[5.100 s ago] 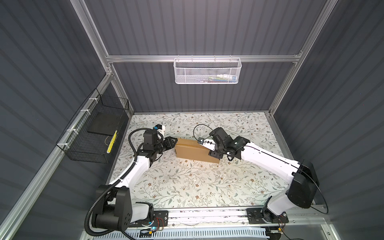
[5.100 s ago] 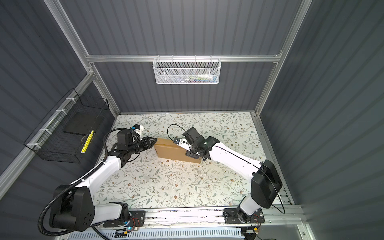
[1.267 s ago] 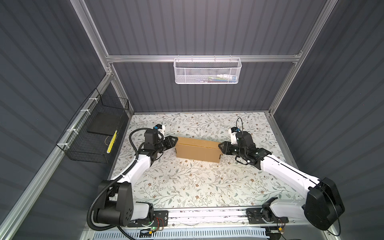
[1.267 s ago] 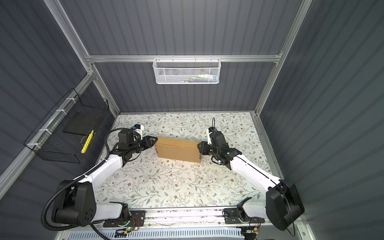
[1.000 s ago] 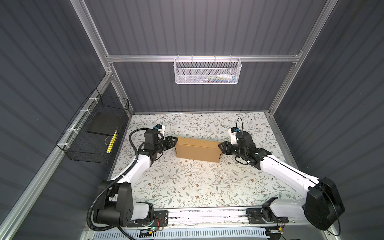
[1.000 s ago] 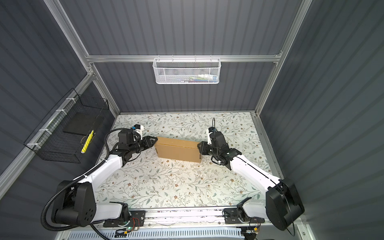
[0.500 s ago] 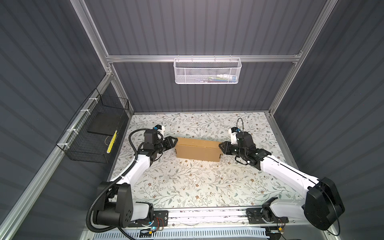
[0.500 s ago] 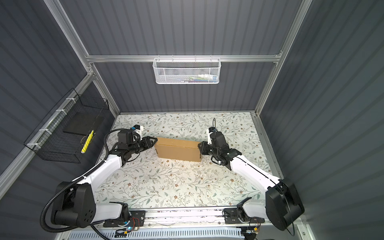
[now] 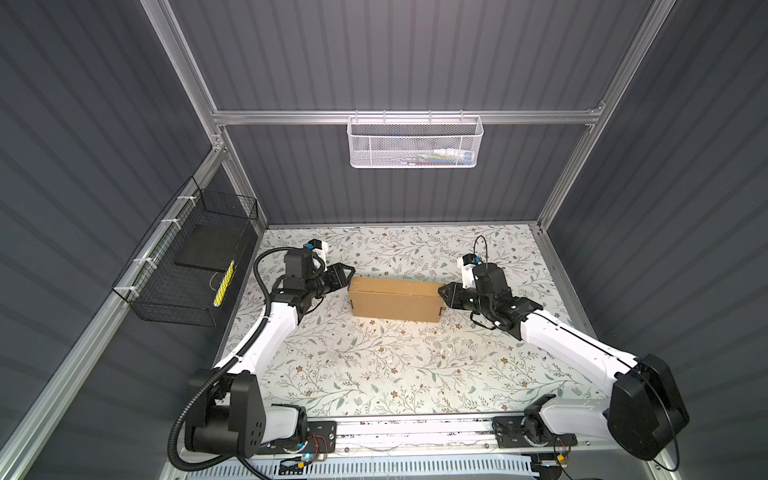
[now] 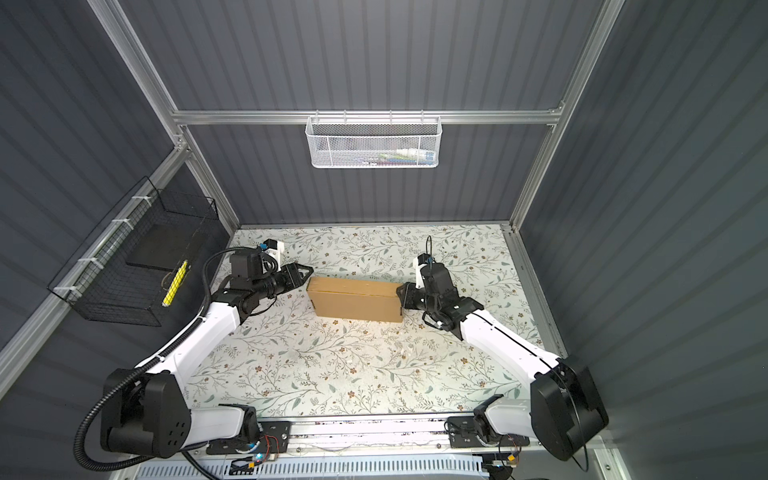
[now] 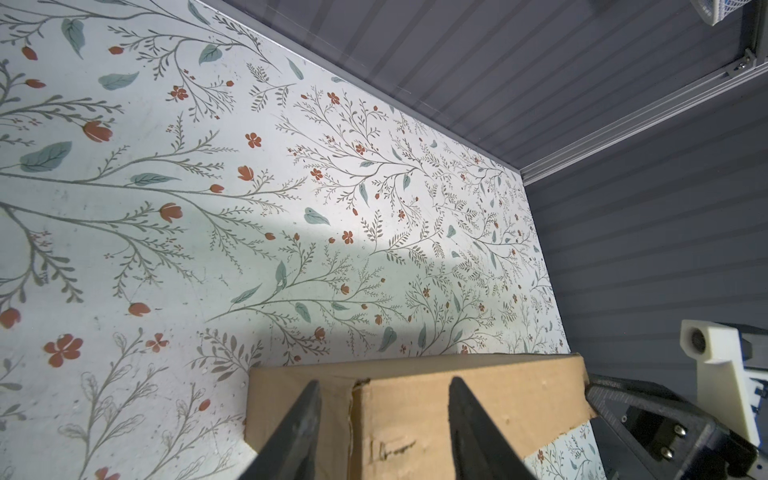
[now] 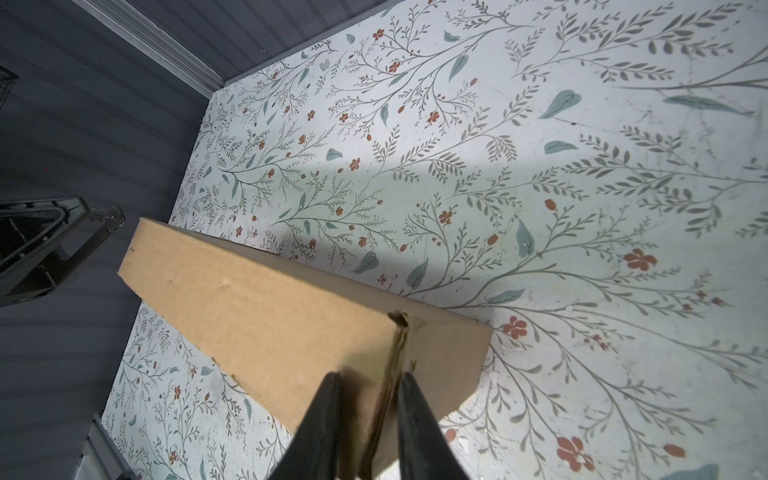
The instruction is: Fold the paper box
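Observation:
The paper box (image 9: 395, 305) lies shut in the middle of the floral table, a brown cardboard block with its long side running left to right, seen in both top views (image 10: 355, 305). My left gripper (image 9: 349, 276) is at its left end, open. In the left wrist view its fingertips (image 11: 382, 380) stand wide apart in front of that end's corner seam (image 11: 457, 415). My right gripper (image 9: 441, 291) is at the box's right end. In the right wrist view its fingers (image 12: 368, 374) leave a narrow gap and straddle the corner seam of the box (image 12: 270, 316).
A white mesh basket (image 9: 415, 141) hangs on the back wall. A black wire basket (image 9: 187, 266) hangs on the left wall. Grey walls close the table at the back and both sides. The opposite gripper shows in each wrist view, the right (image 11: 648, 419) and the left (image 12: 62, 237).
Five seconds ago my right arm reached over the box, which lay askew; it now sits at the right end. Over the last second the right jaws narrowed and the left widened slightly.

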`<state>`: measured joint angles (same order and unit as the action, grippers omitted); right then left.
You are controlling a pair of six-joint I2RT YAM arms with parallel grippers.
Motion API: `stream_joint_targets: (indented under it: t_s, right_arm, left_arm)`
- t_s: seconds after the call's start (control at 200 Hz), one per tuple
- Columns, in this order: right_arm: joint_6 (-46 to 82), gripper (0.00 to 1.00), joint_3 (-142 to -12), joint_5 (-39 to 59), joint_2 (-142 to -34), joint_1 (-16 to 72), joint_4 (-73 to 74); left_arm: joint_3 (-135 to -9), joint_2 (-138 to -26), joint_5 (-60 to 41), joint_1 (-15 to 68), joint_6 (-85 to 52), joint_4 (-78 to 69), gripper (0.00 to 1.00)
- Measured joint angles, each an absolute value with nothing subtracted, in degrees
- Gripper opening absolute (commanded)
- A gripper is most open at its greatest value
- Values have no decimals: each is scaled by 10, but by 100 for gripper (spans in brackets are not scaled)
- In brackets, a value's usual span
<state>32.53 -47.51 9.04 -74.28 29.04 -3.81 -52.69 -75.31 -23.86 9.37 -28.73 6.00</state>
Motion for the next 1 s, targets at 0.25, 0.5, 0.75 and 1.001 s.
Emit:
stream_joint_targets:
  t_s: [0.25,0.5,0.75,1.001]
  right_arm:
    - [325,24,-475,91,-743,290,-38]
    - [325,23,-475,93,-745,288,-34]
    - [325,23,-475,93,-746,288,-32]
    - [324,22,-475,93,-746,288,-32]
  left_arm:
    - [-527,-748,-246,93,-276,86,43]
    - [-527,-748,-252,93,-267,108,42]
    - [-526,-749,-252,93,-261,114,40]
    - [-510,-759,-251,93,-261,114,37]
